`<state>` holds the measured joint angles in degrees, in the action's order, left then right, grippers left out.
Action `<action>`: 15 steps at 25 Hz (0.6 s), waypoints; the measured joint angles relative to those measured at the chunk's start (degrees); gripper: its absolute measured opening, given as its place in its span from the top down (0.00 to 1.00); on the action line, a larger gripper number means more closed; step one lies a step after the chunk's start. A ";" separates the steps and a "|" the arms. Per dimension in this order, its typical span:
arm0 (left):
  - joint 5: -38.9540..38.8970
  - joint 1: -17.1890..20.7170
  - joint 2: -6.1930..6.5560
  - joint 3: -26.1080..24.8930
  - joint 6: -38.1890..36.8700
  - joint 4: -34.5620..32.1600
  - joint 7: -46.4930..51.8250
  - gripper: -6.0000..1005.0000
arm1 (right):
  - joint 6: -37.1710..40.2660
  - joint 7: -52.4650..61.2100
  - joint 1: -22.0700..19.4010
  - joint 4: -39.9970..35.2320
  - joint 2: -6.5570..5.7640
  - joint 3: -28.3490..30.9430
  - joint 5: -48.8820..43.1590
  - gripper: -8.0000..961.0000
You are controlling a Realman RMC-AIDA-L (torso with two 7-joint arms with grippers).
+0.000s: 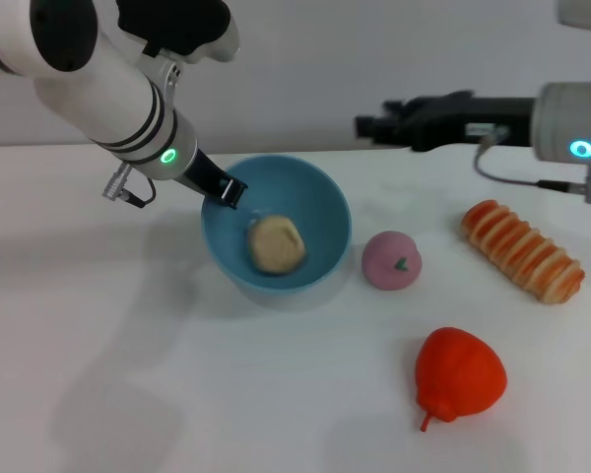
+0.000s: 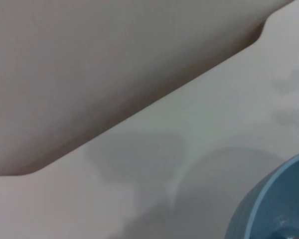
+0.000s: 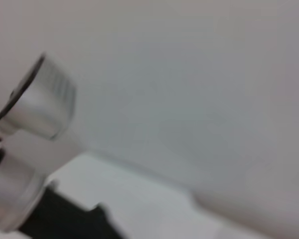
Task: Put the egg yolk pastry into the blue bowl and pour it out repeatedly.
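Observation:
The blue bowl (image 1: pixel 276 222) stands left of the table's middle, tipped a little towards me. The pale beige egg yolk pastry (image 1: pixel 276 244) lies inside it. My left gripper (image 1: pixel 225 190) reaches down from the upper left and is shut on the bowl's back left rim. A part of the bowl's rim also shows in the left wrist view (image 2: pixel 274 204). My right gripper (image 1: pixel 366 126) hangs in the air at the back right, behind the bowl and apart from everything.
A pink ball with a green mark (image 1: pixel 391 260) lies just right of the bowl. A striped bread roll (image 1: pixel 522 250) lies at the far right. A red strawberry-like fruit (image 1: pixel 459 376) lies in front on the white table (image 1: pixel 128 374).

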<state>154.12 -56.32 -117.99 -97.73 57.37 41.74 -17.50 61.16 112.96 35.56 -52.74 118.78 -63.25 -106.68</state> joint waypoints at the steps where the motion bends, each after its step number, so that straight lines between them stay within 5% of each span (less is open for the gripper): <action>1: -0.02 0.15 0.01 -0.07 -0.28 0.00 0.00 0.99 | -1.62 -3.69 -1.20 -0.01 0.00 -0.02 1.98 0.47; 11: -0.05 0.32 -0.03 -0.09 -1.40 0.01 0.00 0.99 | -20.23 -27.22 -6.37 4.45 0.52 -2.13 12.50 0.47; 15: -0.04 0.35 -0.01 -0.09 -2.42 0.11 0.00 0.99 | -26.57 -39.74 -8.78 6.11 0.67 -3.31 25.46 0.47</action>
<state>154.08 -55.97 -118.01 -97.82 54.95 41.85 -17.50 34.59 73.23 26.78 -46.62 119.45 -66.56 -81.22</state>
